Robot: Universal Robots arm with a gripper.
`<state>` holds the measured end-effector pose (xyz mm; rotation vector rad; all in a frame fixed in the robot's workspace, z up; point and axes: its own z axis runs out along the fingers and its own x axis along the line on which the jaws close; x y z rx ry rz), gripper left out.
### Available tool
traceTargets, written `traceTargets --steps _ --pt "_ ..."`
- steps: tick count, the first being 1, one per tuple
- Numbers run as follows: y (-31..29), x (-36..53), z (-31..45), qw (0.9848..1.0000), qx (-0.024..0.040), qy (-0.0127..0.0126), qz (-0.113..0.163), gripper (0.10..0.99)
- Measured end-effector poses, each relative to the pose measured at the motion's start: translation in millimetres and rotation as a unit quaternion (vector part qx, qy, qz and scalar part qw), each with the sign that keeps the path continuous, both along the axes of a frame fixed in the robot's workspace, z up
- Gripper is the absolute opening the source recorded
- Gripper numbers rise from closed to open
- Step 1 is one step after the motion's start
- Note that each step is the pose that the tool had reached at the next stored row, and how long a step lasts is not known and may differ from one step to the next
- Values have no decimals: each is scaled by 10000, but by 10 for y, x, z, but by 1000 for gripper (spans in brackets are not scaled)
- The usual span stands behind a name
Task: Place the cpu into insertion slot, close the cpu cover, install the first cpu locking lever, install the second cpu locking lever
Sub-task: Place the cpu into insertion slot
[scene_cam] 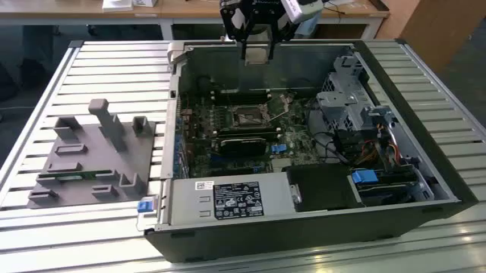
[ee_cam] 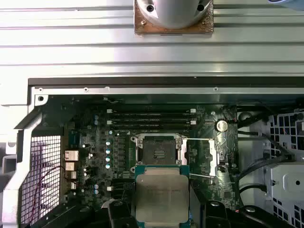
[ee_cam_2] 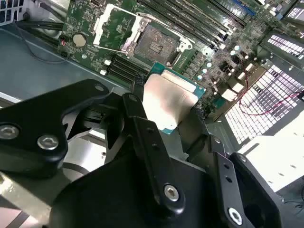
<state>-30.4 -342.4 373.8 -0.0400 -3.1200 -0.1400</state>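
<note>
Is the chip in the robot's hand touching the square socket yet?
Apart. In the exterior view the hand holds the cpu up at the case's rim, high above the insertion slot.

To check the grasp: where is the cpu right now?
In the first wrist view the cpu is held in the gripper above the circuit board, near the empty insertion slot.

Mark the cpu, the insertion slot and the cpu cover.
the cpu (ee_cam: 161, 197), first wrist view, silver metal top.
the insertion slot (ee_cam: 159, 152), first wrist view, dark centre.
the cpu cover (ee_cam: 212, 159), first wrist view, silver frame bar.
</note>
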Motion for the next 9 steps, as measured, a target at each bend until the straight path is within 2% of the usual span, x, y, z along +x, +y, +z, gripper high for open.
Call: traceTargets --steps 9 --pt "0 -1 0 10000 0 0 -26 537"
